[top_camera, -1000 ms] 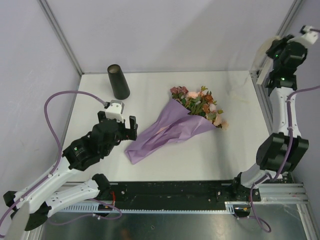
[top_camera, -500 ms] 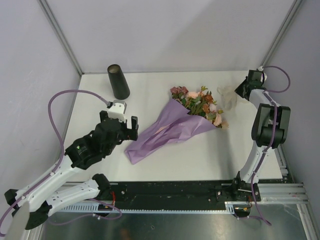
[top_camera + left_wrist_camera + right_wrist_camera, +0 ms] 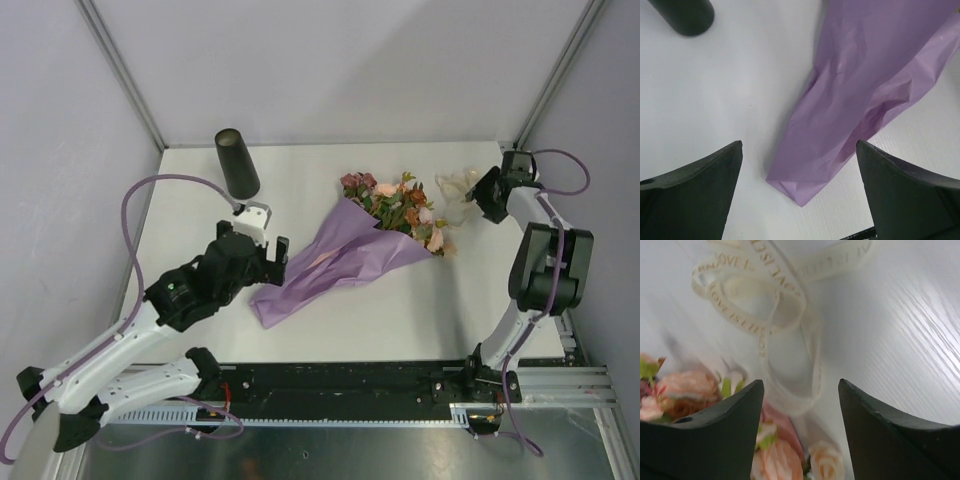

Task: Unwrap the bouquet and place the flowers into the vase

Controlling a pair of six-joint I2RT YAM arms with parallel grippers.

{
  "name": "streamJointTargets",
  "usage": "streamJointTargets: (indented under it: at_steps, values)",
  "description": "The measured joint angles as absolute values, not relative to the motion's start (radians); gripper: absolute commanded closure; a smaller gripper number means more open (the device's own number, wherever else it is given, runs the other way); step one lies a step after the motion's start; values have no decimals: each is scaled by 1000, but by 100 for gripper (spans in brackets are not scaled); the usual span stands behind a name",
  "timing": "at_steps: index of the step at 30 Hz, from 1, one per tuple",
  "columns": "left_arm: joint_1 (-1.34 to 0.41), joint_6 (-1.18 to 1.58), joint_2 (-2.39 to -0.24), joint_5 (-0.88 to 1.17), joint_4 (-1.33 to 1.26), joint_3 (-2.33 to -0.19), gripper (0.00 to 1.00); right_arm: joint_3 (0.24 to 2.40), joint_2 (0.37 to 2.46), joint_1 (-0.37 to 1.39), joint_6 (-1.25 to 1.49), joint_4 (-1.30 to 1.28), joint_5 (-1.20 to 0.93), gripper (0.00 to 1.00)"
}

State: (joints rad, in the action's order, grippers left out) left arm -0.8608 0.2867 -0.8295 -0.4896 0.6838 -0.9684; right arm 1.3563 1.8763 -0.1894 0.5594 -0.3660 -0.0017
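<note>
The bouquet (image 3: pixel 340 258) lies across the middle of the table in lilac paper, and its flowers (image 3: pixel 400 205) point to the back right. My left gripper (image 3: pixel 262 250) hangs open just left of the wrap's tail. In the left wrist view the folded tail (image 3: pixel 800 185) lies between the wide jaws of that gripper (image 3: pixel 799 147), untouched. The black vase (image 3: pixel 237 163) stands at the back left. My right gripper (image 3: pixel 478 195) is open beside the flower heads. A loose cream ribbon (image 3: pixel 765 300) lies on the table just past its fingertips (image 3: pixel 801 385), and the roses (image 3: pixel 690 387) sit below them.
Grey walls with metal corner posts (image 3: pixel 125 80) close in the white table (image 3: pixel 330 165) on the left, back and right. A black rail (image 3: pixel 350 385) runs along the near edge between the arm bases. The cream ribbon (image 3: pixel 455 195) sits near the right edge.
My right arm came down from high by the right wall to the flower heads. Its jaws opened and the ribbon dropped loose. My left gripper shifted slightly right toward the wrap's tail.
</note>
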Motion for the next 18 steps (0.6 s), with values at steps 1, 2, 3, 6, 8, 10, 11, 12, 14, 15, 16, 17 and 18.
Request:
streamJointTargets:
  at_steps: [1, 2, 3, 6, 8, 10, 11, 12, 14, 15, 16, 17, 18]
  values:
    - [-861, 286, -843, -477, 684, -968, 1, 1336, 1837, -189, 553, -380, -2, 29]
    - [-861, 286, -858, -462, 685, -968, 1, 1317, 1794, -187, 546, -395, -3, 28]
    - [-861, 286, -876, -449, 687, -968, 1, 1295, 1743, -186, 540, -407, -5, 25]
    - [-861, 286, -934, -416, 699, -971, 3, 1230, 1598, -157, 521, -416, -8, 19]
    - [-861, 286, -975, -399, 707, -978, 4, 1164, 1483, -116, 509, -414, -16, 15]
    - [-861, 284, -1018, -380, 716, -996, 6, 1089, 1369, -65, 495, -408, -39, 11]
    - [-861, 280, -1041, -370, 721, -1010, 6, 1043, 1307, -33, 487, -395, -58, 11]
    - [-861, 278, -1062, -361, 722, -1024, 7, 990, 1240, 3, 475, -382, -80, 10]
    - [-861, 276, -1101, -343, 726, -1056, 8, 905, 1137, 61, 461, -362, -123, 9]
    - [-861, 271, -1119, -332, 730, -1074, 8, 858, 1084, 90, 454, -349, -143, 9]
    - [-861, 269, -1133, -325, 731, -1088, 9, 810, 1032, 117, 449, -334, -167, 8]
    - [-861, 267, -1149, -312, 734, -1104, 9, 765, 984, 142, 443, -321, -186, 8]
    - [-861, 262, -1165, -303, 736, -1118, 10, 720, 936, 167, 438, -310, -204, 8]
